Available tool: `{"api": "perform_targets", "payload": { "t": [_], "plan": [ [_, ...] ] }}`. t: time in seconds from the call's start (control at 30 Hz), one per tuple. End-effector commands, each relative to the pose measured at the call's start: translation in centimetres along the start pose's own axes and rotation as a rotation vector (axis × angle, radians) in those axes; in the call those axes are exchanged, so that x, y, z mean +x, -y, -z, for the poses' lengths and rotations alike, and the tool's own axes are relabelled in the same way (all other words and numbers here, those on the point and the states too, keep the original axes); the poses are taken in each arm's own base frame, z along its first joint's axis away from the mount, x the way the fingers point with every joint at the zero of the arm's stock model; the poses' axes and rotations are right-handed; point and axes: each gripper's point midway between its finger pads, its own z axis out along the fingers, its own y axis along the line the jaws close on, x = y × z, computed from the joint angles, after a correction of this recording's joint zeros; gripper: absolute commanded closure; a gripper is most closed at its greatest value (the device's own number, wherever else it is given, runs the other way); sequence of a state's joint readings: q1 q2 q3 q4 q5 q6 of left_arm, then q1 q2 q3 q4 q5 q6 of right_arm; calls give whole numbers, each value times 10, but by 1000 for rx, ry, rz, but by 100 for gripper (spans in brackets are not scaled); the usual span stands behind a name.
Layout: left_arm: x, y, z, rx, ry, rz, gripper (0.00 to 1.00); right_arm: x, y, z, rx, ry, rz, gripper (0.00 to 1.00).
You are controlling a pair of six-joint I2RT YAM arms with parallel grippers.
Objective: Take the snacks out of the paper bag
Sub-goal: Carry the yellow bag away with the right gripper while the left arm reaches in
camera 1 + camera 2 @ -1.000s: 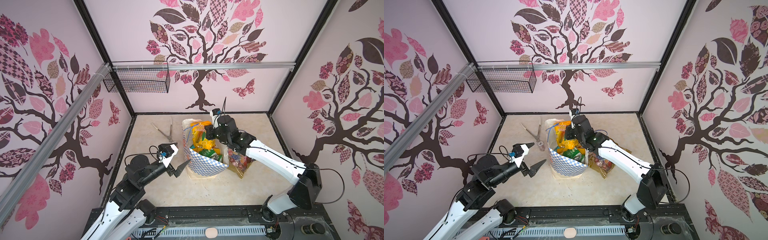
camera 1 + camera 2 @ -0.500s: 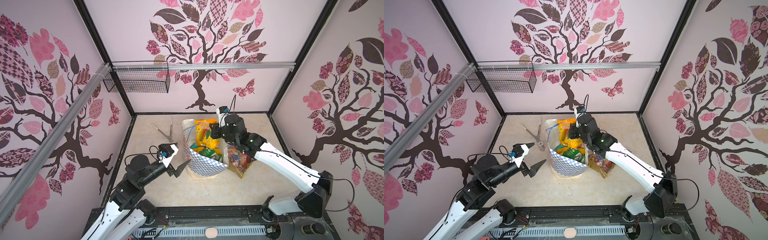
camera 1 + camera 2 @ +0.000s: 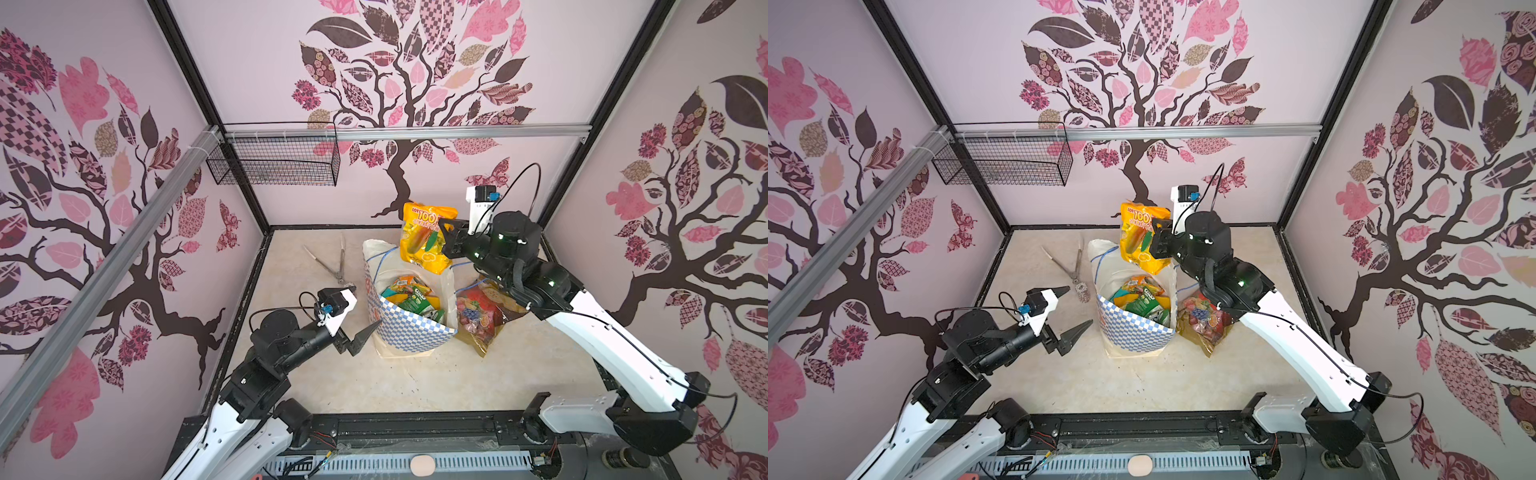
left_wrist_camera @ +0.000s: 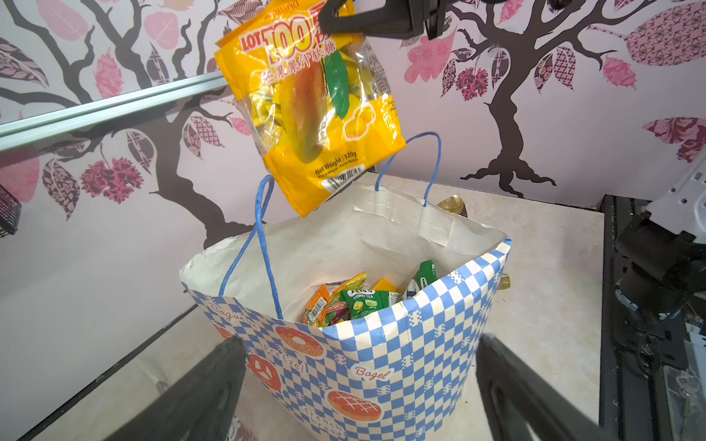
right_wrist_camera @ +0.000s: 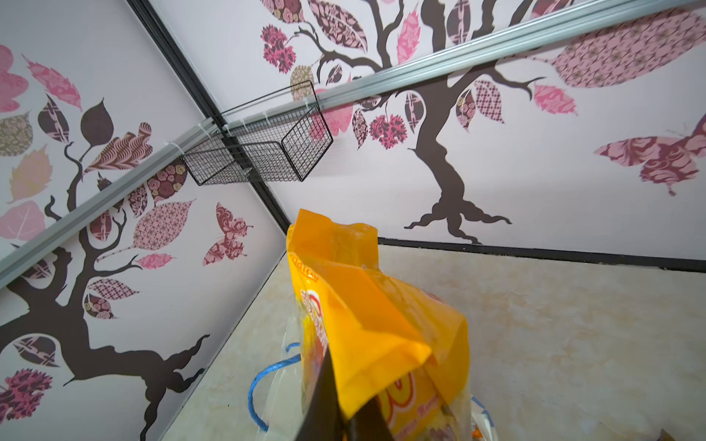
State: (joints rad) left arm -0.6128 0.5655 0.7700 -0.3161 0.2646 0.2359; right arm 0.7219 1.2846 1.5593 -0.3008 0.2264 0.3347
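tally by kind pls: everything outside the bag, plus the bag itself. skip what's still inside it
snack packets out of the bag: 2, the yellow packet held by the right gripper and the gold-red packet on the table
paper bag: 1
tongs: 1
wire basket: 1
total: 5

Above the rear edge of the paper bag (image 3: 411, 332), a raised packet (image 3: 424, 239) is hanging from the right gripper (image 3: 445, 226). Other packets (image 3: 411, 295) are sitting inside the bag. A further packet (image 3: 478, 320) is lying just right of it, seemingly touching. The tongs (image 3: 332, 262) are lying behind-left; the left gripper (image 3: 365, 305) is hovering just left.
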Motion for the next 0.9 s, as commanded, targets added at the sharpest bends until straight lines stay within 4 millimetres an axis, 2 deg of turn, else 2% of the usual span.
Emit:
{"api": "perform_targets", "payload": {
  "t": [0.0, 0.13, 0.27, 0.4, 0.53, 0.6, 0.67, 0.73, 0.87],
  "plan": [
    [0, 5, 0, 24, 14, 5, 5, -71, 6, 35, 43, 197, 11, 100],
    [-7, 10, 1, 59, 32, 21, 5, -93, 42, 37, 102, 226, -42, 100],
    [-19, 16, -2, 101, 63, 73, 2, -116, 96, 41, 166, 268, -133, 100],
    [-40, 9, -22, 115, 7, 205, 2, -122, 156, 41, 217, 253, -256, 100],
    [-61, 17, -45, 115, -83, 233, 1, -108, 212, 42, 278, 243, -354, 100],
    [-66, 25, -60, 130, -139, 249, 1, -92, 243, 39, 307, 223, -421, 100],
    [-70, 28, -73, 135, -196, 287, 1, -74, 266, 32, 306, 183, -488, 100],
    [-70, 28, -85, 131, -244, 331, 1, -57, 279, 23, 308, 143, -520, 100],
    [-69, 22, -102, 73, -281, 374, 1, -22, 293, 3, 283, 67, -574, 100]
  ]
}}
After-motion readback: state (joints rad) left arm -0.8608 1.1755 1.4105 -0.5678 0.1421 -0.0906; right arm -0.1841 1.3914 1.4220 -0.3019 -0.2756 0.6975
